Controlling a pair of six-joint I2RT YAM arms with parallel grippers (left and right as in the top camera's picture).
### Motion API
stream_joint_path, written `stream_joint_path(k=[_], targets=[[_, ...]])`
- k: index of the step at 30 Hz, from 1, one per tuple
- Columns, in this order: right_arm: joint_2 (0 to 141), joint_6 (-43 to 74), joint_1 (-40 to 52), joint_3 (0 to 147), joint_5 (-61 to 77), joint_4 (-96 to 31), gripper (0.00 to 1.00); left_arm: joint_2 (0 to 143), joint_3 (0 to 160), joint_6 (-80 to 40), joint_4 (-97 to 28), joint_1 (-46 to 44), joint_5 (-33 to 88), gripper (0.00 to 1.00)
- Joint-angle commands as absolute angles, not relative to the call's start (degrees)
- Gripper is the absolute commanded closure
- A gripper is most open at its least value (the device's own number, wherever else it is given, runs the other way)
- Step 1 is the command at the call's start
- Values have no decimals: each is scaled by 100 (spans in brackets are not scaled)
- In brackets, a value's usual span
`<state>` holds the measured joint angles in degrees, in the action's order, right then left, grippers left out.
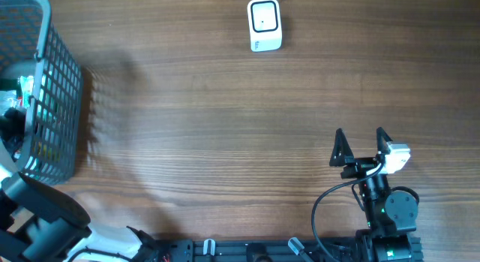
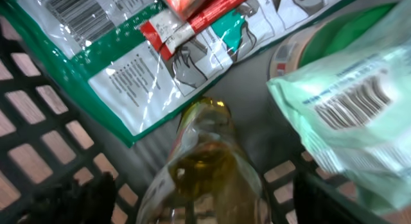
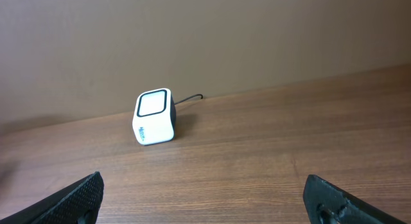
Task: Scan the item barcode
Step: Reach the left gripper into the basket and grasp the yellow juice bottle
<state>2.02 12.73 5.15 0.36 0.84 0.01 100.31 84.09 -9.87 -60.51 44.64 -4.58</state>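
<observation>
Your left pincer (image 2: 204, 197) was down inside the basket (image 1: 64, 82). Its fingers (image 2: 90, 198) stood apart on either side of a glass bottle (image 2: 205, 166) of yellowish liquid. A gap showed on both sides, so nothing was clamped. Past the bottle's far end lay a green-and-white packet (image 2: 109, 70) with a barcode, and a red wrapper (image 2: 192, 12) lay across it. To the pincer's right sat a pale green bag (image 2: 347, 108), its own barcode facing up, partly over something round that I could not identify.

Only the left wrist view showed you these contents clearly. From overhead the basket's open top gave just glints of green, and the left pincer was hidden inside it.

The overhead view showed the right pincer (image 1: 361, 146) well above the desk (image 1: 225, 127), spread wide and empty. The white scanner (image 1: 264, 25) was well ahead of it and to its left. The right wrist view showed the scanner standing on the desk with its window tilted toward that pincer, a cable trailing behind it.
</observation>
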Motion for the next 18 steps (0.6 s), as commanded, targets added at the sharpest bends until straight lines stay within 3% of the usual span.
stream_joint_path(k=[1, 3, 5, 8, 18], targets=[[178, 1214, 491, 34, 51, 30, 0, 10099, 8200, -941, -5900, 4491, -429, 27], [178, 1214, 491, 34, 51, 30, 0, 10106, 8073, -943, -5767, 4491, -416, 28], [178, 1216, 491, 34, 51, 30, 0, 10106, 8058, -943, -5712, 4491, -384, 49], [178, 1214, 491, 34, 51, 30, 0, 10103, 8060, -943, -5699, 4491, -307, 69], [178, 1214, 491, 34, 51, 30, 0, 9555, 9008, -941, -6171, 4491, -47, 80]])
